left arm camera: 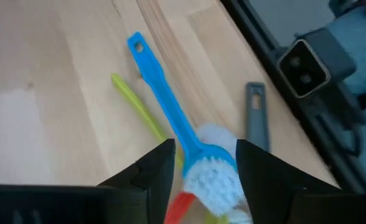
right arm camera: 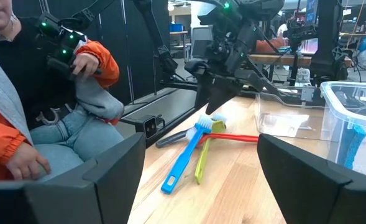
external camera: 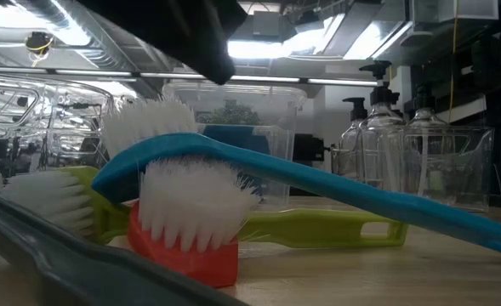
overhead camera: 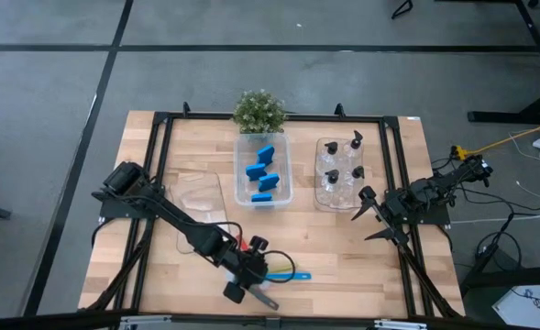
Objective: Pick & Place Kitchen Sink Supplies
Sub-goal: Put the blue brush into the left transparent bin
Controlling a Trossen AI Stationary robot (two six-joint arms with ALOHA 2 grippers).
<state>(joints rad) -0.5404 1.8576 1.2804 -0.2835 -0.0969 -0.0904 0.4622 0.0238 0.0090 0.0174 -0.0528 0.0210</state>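
Observation:
Four brushes lie crossed in a heap near the table's near edge. The blue brush point(left arm camera: 170, 106) rests bristles-up on the others, over the yellow-green brush point(left arm camera: 139, 107), the red brush point(external camera: 186, 255) and the grey brush point(left arm camera: 255, 115). My left gripper point(left arm camera: 204, 165) is open and points down, its fingers on either side of the blue brush's head point(left arm camera: 212, 180), just above it. My right gripper point(overhead camera: 372, 215) is open and waits at the table's right, beside the bottle bin. Blue sponges point(overhead camera: 263, 174) lie in the middle bin, and the pump bottles point(overhead camera: 341, 170) stand in the right bin.
An empty clear bin point(overhead camera: 201, 203) sits left of the sponge bin point(overhead camera: 284, 188), and a potted plant point(overhead camera: 258, 110) stands at the far edge. A black frame rail point(left arm camera: 276, 68) and a camera block point(left arm camera: 302, 65) run along the near edge. A seated person point(right arm camera: 40, 124) is beyond that edge.

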